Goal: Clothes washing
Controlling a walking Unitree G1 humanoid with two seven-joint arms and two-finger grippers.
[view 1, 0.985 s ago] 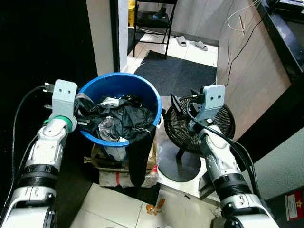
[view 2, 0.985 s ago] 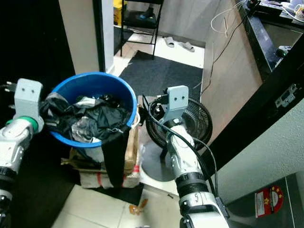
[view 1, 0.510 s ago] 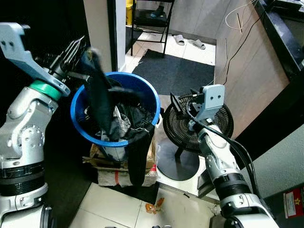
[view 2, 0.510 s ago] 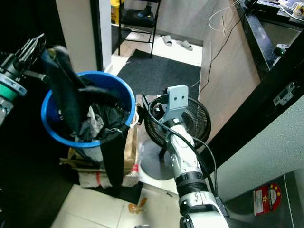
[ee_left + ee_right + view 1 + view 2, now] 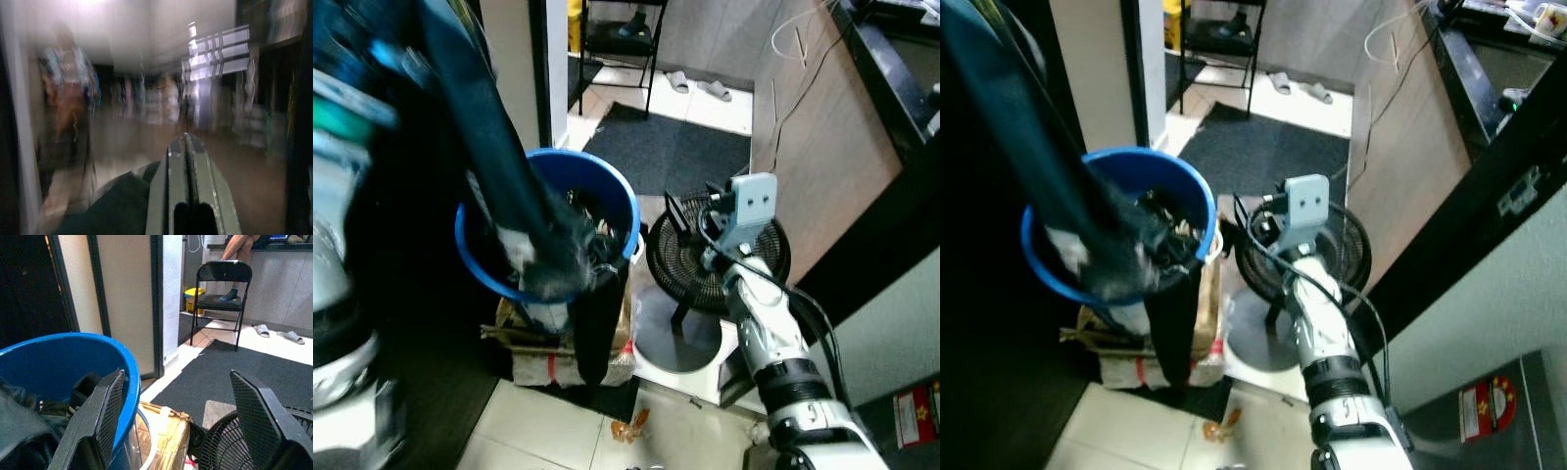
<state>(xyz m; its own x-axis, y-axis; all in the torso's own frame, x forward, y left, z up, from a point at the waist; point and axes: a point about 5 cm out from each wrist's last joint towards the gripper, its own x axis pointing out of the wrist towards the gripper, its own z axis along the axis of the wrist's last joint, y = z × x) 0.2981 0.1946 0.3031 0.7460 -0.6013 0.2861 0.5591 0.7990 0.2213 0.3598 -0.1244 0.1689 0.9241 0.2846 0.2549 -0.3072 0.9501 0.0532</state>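
Dark crumpled clothes (image 5: pixel 509 186) rose from the round blue plastic bucket (image 5: pixel 625 211), clenched in the left gripper (image 5: pixel 186 147) for loading, while the right gripper (image 5: pixel 178 418) hovered, jaws released.

Bucket (image 5: pixel 617 201) sits left of the fan (image 5: pixel 717 266), mat (image 5: pixel 671 152) behind both

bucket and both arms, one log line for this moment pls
left gripper: shut on garment, lifted above bucket | right gripper: open, between bucket and fan | more clothes in bucket
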